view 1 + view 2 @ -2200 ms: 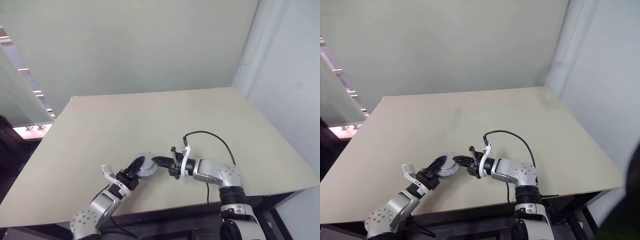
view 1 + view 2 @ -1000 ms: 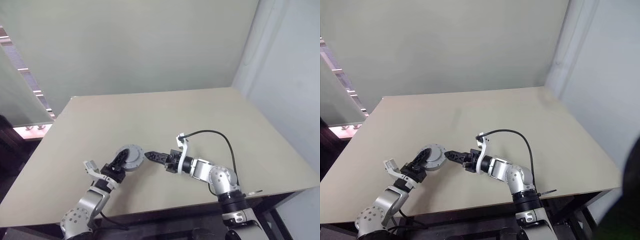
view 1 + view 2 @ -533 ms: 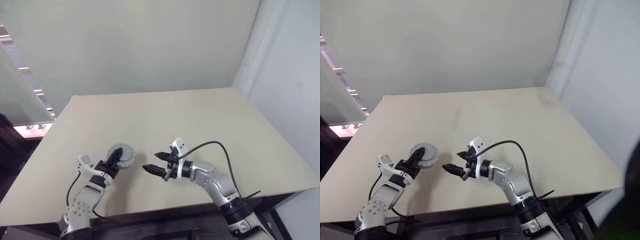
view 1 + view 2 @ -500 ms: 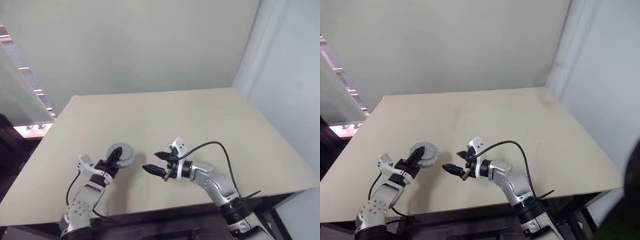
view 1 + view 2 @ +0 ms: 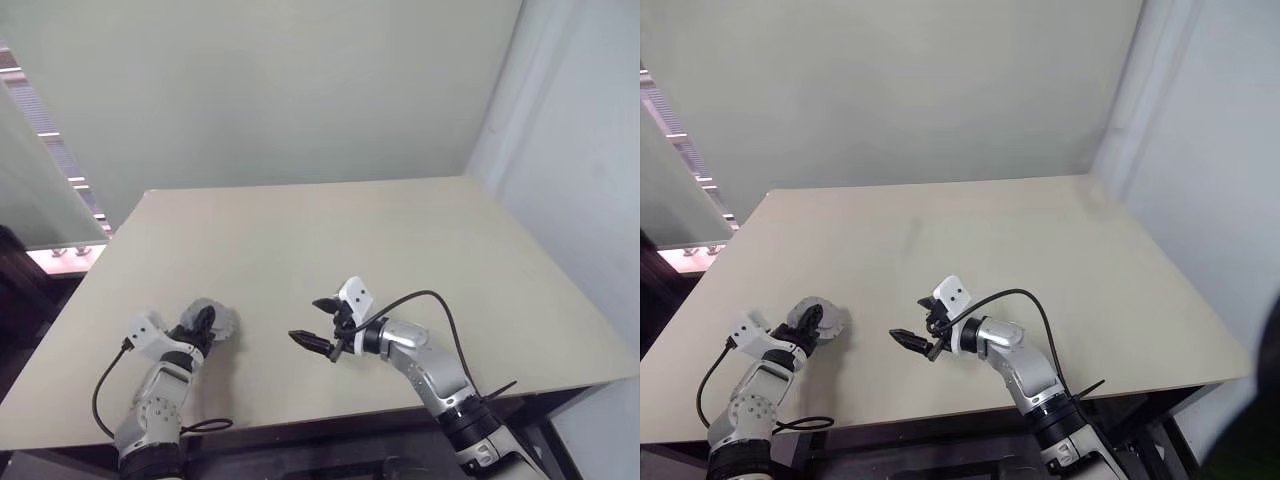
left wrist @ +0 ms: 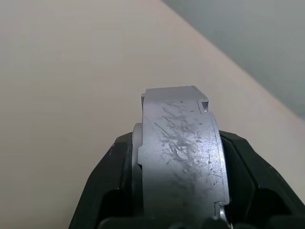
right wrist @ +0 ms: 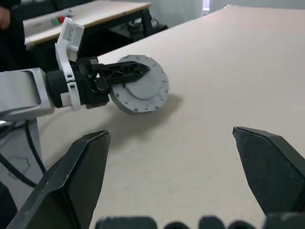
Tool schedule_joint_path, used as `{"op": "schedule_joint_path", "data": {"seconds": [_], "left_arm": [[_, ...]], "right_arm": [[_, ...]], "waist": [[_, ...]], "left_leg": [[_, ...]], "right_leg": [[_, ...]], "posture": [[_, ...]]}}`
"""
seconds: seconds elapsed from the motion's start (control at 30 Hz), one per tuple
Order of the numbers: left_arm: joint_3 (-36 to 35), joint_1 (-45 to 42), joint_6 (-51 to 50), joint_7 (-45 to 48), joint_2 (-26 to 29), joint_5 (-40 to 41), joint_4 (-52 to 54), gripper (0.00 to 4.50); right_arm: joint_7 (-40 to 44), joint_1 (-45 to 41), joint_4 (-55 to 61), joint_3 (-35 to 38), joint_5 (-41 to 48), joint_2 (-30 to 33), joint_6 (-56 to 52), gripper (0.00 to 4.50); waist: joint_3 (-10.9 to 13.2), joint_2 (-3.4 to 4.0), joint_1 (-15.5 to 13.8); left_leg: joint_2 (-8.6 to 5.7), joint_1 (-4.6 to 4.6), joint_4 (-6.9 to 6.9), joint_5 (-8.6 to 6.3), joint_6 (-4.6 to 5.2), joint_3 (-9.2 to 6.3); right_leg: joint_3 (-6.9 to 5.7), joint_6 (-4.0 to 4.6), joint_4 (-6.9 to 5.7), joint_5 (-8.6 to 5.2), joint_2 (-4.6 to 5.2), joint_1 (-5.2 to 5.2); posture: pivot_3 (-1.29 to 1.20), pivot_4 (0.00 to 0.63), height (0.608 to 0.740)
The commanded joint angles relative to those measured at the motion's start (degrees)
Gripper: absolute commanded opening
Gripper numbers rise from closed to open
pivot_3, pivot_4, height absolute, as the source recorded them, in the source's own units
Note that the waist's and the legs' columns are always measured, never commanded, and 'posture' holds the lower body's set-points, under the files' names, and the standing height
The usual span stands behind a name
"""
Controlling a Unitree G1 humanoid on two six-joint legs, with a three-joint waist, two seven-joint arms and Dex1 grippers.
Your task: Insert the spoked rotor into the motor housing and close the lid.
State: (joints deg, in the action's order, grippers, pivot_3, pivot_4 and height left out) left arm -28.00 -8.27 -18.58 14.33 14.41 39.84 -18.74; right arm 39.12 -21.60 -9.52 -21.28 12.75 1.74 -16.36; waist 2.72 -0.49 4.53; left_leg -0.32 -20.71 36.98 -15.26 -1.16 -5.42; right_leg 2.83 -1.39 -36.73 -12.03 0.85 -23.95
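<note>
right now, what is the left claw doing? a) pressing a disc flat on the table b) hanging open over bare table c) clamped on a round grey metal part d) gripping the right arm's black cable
c: the left claw is closed on the round grey metal part, one finger lying across its face, holding it on edge above the table, while the right claw stands open and apart from it.

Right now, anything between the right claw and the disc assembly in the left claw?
Nothing: bare table between right claw and disc assembly, seen in right wrist view.
</note>
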Motion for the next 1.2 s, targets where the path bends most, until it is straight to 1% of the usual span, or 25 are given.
{"op": "schedule_joint_path", "data": {"seconds": [0.03,0.2,0.47,0.7,0.8,0.93,1.1,1.2], "left_arm": [[-0.3,-2.8,2.9,0.4,1.0,-2.0,0.3,2.03],[-1.2,-3.3,4.1,-1.4,1.0,-4.0,-2.4,2.03],[-1.9,-2.6,2.2,-1.8,0.9,-3.0,-2.3,2.03],[-2.7,-1.2,2.3,-4.2,1.0,-3.6,-1.5,4.39],[-3.5,-0.2,2.6,-5.6,1.0,-3.9,0.0,4.45],[-3.2,2.3,3.5,-7.5,1.7,-6.6,3.0,4.45],[-1.3,7.1,3.0,-5.0,3.4,-8.9,10.9,4.45],[-1.4,9.4,2.7,-4.2,4.0,-9.0,15.7,4.45]], "right_arm": [[0.8,-0.3,1.1,-0.3,-1.0,0.0,1.9,4.50],[1.1,-0.1,1.0,-0.3,-1.9,-0.1,2.2,4.50],[1.1,0.0,0.6,-0.3,-2.8,-0.3,2.2,4.50],[1.1,0.0,0.2,-0.3,-3.5,-0.4,2.1,4.50],[1.0,0.0,0.0,-0.3,-3.7,-0.6,2.1,4.50],[0.7,-0.2,-0.5,-0.1,-3.9,-0.9,2.0,4.50],[-0.7,-0.7,-1.5,0.8,-4.0,-1.5,2.0,4.50],[-1.6,-1.0,-2.2,1.3,-4.1,-1.6,2.2,4.50]], "waist": [[0.0,-0.07,-0.4],[0.0,-0.08,-0.5],[0.0,-0.09,-0.4],[0.0,-0.12,-0.5],[0.0,-0.12,-0.5],[0.0,-0.13,-0.5],[0.0,-0.12,-0.5],[0.0,-0.11,-0.5]], "left_leg": [[0.01,0.01,0.00,0.00,0.00,-0.02],[0.01,0.17,0.05,0.01,-0.01,-0.02],[0.07,0.49,0.09,0.01,-0.01,-0.01],[0.05,0.41,0.08,0.01,-0.01,-0.05],[0.00,0.40,0.09,0.01,-0.01,-0.08],[0.01,0.40,0.11,0.01,-0.01,-0.09],[0.02,0.43,0.10,0.00,-0.02,-0.07],[0.02,0.42,0.10,0.00,-0.02,-0.06]], "right_leg": [[-0.02,0.00,-0.01,0.00,0.00,0.01],[-0.02,0.01,-0.04,0.01,0.00,0.16],[-0.05,0.01,-0.08,0.00,-0.03,0.42],[-0.06,0.01,-0.07,0.01,-0.01,0.39],[-0.08,0.01,-0.05,0.01,0.03,0.40],[-0.09,0.01,-0.06,0.01,0.03,0.41],[-0.08,0.02,-0.07,0.00,0.03,0.41],[-0.08,0.02,-0.07,0.00,0.03,0.41]], "posture": [[0.00,0.000,0.740],[0.00,0.000,0.740],[0.00,0.000,0.740],[0.00,0.000,0.740],[0.00,0.000,0.740],[0.00,0.000,0.740],[0.00,0.000,0.740],[0.00,0.000,0.740]]}}
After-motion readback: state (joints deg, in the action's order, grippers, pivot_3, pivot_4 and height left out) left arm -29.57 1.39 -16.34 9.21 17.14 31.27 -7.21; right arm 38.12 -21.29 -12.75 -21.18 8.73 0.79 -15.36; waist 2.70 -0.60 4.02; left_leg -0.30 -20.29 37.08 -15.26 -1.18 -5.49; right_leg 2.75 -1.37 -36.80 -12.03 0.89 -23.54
